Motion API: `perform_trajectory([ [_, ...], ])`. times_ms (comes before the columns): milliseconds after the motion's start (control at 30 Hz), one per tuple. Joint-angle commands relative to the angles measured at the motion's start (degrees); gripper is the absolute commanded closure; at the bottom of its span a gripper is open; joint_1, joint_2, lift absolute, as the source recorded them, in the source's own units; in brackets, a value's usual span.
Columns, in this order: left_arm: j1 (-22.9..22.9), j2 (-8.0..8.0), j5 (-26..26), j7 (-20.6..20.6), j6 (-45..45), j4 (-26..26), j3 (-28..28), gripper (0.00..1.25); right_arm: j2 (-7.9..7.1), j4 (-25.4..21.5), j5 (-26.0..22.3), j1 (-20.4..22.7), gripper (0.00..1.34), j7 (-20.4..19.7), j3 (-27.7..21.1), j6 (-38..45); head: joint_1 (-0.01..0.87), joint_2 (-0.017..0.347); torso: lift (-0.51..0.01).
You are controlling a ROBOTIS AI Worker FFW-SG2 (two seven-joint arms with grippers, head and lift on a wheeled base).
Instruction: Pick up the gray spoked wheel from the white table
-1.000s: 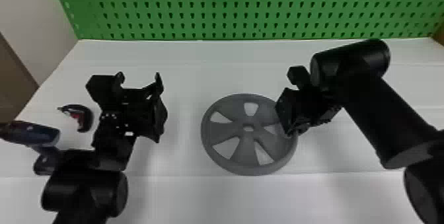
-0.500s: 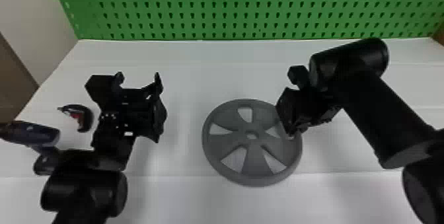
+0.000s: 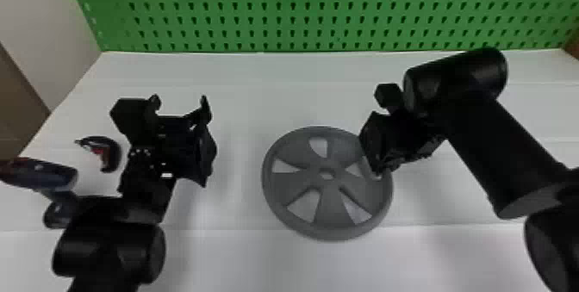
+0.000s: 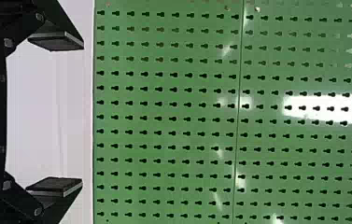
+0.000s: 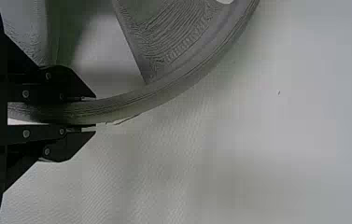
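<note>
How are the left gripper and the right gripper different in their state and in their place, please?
The left gripper has its fingers wide apart with nothing between them, while the right gripper has its fingers close together, on both sides of the gray spoked wheel's rim. The left gripper is over the left part of the white table; the right gripper is at the wheel's right side. Both are black.

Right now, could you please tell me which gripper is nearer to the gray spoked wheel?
Right: the right gripper holds the gray spoked wheel by its rim, while the left gripper is open and well apart, off to the wheel's left.
</note>
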Motion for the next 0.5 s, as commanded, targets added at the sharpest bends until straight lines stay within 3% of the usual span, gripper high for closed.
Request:
perform_trajectory([
  [0, 0.0, 0.04, 0.0, 0.0, 0.0, 0.0, 0.1, 0.24, 0.0, -2.1, 1.7, 0.0, 1.11, 0.0, -2.6, 1.1, 0.77, 0.044, -0.098],
  [467, 0.5, 0.04, 0.0, 0.0, 0.0, 0.0, 0.4, 0.24, -2.02, -17.2, 5.0, 2.3, 1.11, 0.1, -8.5, 5.3, 0.77, 0.044, -0.098],
])
